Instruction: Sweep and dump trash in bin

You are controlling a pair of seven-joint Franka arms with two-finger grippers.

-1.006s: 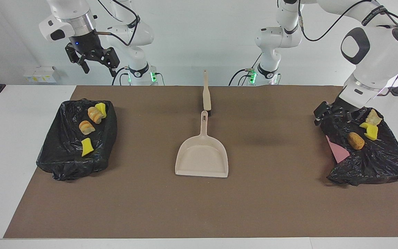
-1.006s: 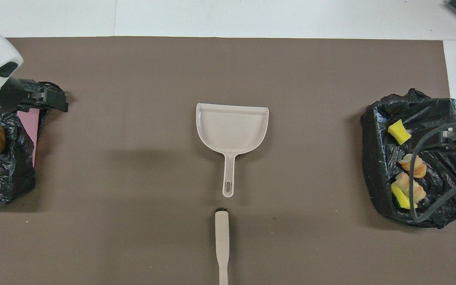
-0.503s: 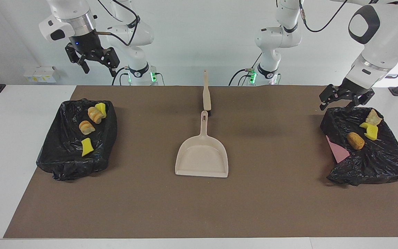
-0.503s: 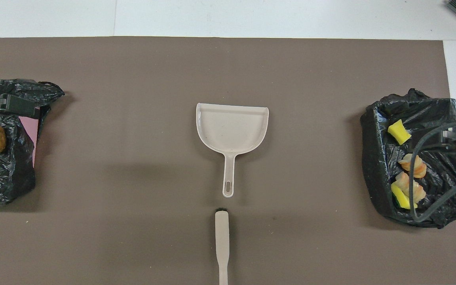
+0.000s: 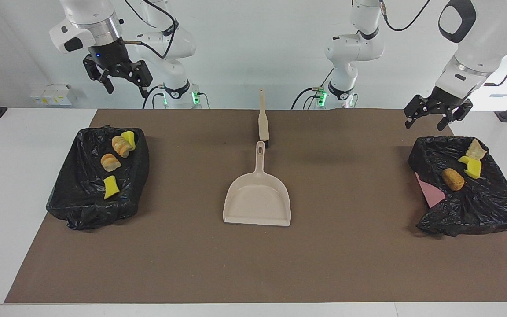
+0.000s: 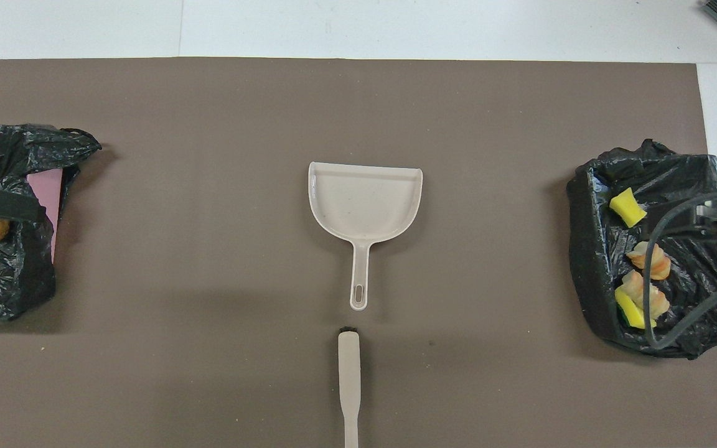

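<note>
Seven small scraps of trash, spongy yellow foam pieces (image 5: 111, 187), orange-tan bread-like lumps (image 5: 110, 162) and a rough brown lump (image 5: 453, 179), lie in two bins lined with crinkled black plastic bags: four in the bin at the right arm's end (image 5: 97, 176) of the table, three in the bin at the left arm's end (image 5: 469, 193), where a pink wall shows through. On the matte brown mat (image 5: 346, 246), between the bins, lies a smooth beige plastic dustpan (image 5: 257, 198), and a slim beige-handled brush (image 5: 263, 121) lies nearer to the robots, just beside its handle. The left gripper (image 5: 427, 119) has risen from the bag's rim and now hangs above the bin's near edge, its fingers spread and empty. The right gripper (image 5: 123, 86) stays high above its bin, also wide open, holding nothing.
</note>
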